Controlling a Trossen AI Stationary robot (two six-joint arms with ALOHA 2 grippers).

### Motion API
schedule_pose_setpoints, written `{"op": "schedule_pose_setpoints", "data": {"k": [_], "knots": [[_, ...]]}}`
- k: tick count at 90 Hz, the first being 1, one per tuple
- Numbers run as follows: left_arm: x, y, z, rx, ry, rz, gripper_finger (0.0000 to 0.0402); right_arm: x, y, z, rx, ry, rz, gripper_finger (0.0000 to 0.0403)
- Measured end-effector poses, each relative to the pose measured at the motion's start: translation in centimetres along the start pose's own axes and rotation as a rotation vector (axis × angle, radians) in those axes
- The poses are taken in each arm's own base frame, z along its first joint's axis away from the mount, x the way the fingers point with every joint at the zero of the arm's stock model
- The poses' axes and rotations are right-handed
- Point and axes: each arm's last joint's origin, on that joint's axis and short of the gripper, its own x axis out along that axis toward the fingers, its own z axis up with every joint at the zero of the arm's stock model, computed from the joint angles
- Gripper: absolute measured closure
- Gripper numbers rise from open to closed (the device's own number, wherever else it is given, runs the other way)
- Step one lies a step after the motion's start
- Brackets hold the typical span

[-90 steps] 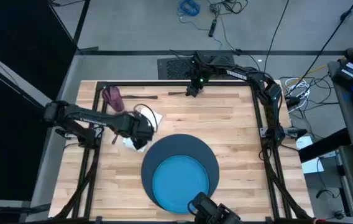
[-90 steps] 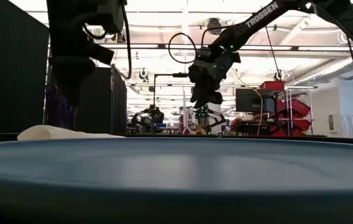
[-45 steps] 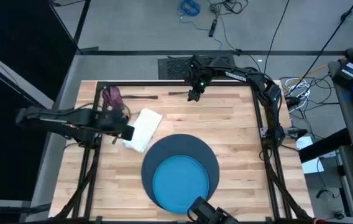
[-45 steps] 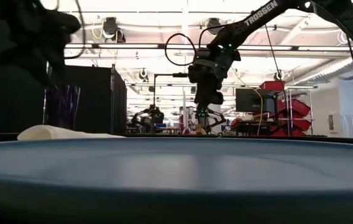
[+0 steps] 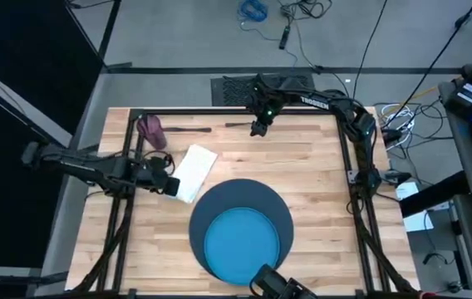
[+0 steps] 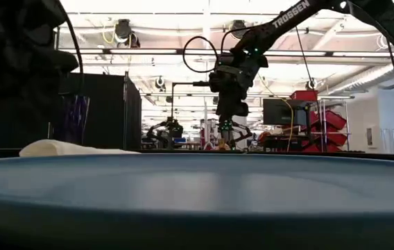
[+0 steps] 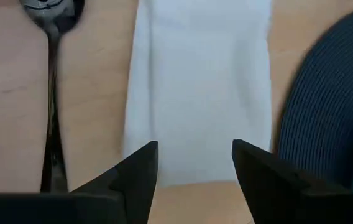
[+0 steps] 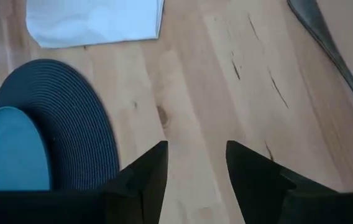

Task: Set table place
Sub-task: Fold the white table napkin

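Observation:
The white folded napkin (image 5: 193, 172) lies flat on the table (image 5: 319, 183), just left of the dark blue mat (image 5: 244, 208). The bright blue plate (image 5: 242, 243) sits on the mat. My left gripper (image 5: 167, 184) stands open at the napkin's (image 7: 201, 87) near-left end, touching nothing. A spoon (image 7: 51, 37) lies beside the napkin. The purple cup (image 5: 149, 129) is at the far left. My right gripper (image 5: 258, 128) hangs open above the far edge, beside a dark utensil (image 8: 332, 43).
Two dark utensils (image 5: 188, 129) (image 5: 236, 124) lie along the far edge. The black frame (image 5: 348, 141) runs around the tabletop. Bare wood stretches right of the mat (image 8: 58, 124) and between the mat and the far edge.
My left gripper has drawn back from over the napkin toward the table's left edge. The napkin stays flat beside the mat, now uncovered. My right gripper has kept near the far edge.

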Motion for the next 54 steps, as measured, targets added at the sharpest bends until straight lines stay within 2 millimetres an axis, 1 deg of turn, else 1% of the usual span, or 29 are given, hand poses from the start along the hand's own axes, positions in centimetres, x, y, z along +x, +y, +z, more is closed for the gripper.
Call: {"op": "schedule_pose_setpoints", "data": {"k": [19, 54], "knots": [[0.3, -0.5, -0.4, 0.025, 0.018, -0.031, 0.0210, 0.0, 0.0, 0.1, -0.003, -0.005, -0.001, 0.0255], [1.9, -1.1, -1.2, 0.055, 0.066, 0.064, 0.0210, 0.0, 0.0, 0.1, -0.003, -0.005, -0.001, 0.0255]]}}
